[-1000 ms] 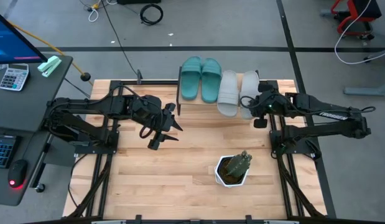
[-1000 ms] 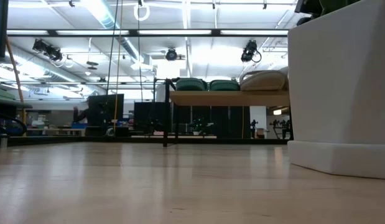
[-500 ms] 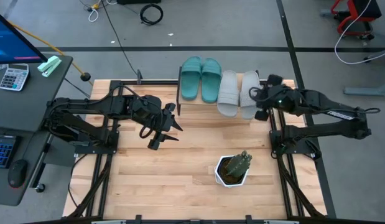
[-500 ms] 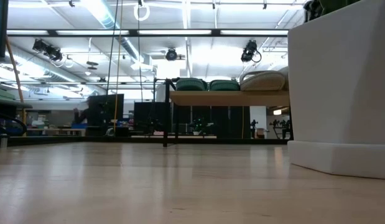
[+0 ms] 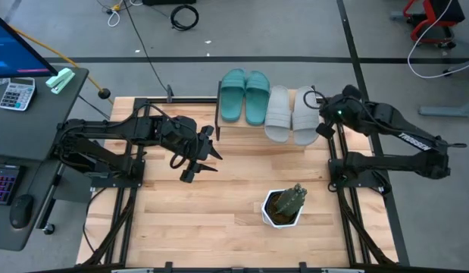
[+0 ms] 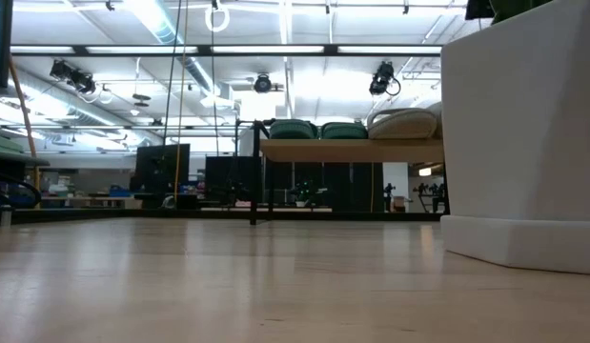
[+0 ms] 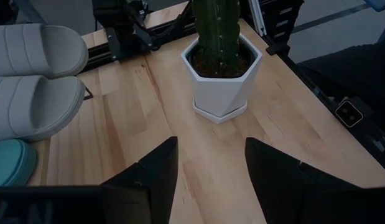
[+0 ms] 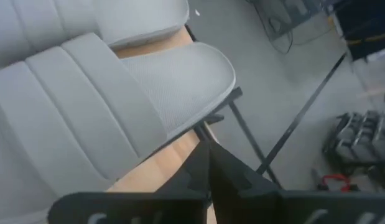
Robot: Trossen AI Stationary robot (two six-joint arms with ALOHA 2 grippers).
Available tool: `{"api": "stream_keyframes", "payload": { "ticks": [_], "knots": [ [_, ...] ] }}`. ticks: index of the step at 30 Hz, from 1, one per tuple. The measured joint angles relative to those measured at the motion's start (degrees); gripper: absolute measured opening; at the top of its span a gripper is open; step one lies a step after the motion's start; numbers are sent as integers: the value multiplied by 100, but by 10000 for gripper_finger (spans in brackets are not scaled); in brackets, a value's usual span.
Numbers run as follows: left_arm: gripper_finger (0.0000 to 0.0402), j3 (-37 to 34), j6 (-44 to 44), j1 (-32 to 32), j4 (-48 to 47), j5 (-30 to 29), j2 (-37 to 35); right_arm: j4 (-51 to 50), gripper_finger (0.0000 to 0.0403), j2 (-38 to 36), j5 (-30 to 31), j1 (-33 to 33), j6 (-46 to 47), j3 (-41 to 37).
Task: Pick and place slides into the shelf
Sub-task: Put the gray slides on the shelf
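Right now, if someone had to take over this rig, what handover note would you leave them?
Left claw: open, empty, over the mid-left of the table.
Right claw: shut, empty, at the right end of the low wooden-topped shelf.
Two teal-green rubber slides and two light grey rubber slides lie side by side on the shelf top.
Done: all four on the shelf.
Left: apparently nudging the slides leftward with the right claw.

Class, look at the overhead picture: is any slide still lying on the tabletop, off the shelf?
No: all four slides, two teal and two grey, sit side by side on the shelf.
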Motion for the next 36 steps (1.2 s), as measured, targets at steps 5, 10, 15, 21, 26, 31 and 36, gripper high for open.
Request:
{"api": "stream_keyframes", "payload": {
  "ticks": [5,10,15,21,26,31,36],
  "knots": [
    [194,0,-35,-2,0,0,0,0,5,25,-403,-493,-58,0],
    [190,0,-37,-2,0,0,0,37,3,147,-949,-854,-88,-64],
    [194,0,-38,-2,0,0,0,249,2,316,-1295,-1043,-205,-516],
    [196,0,-39,-2,0,0,0,946,2,328,-1750,-1080,-352,-1003],
    [193,0,-39,-2,-3,0,0,1150,1,235,-2405,-1153,-369,-997],
    [193,1,-35,-2,-13,0,0,1193,0,77,-2653,-1358,-368,-997],
    [190,0,-35,-2,-13,0,0,1132,9,48,-2628,-1594,-500,-986]
  ]
}}
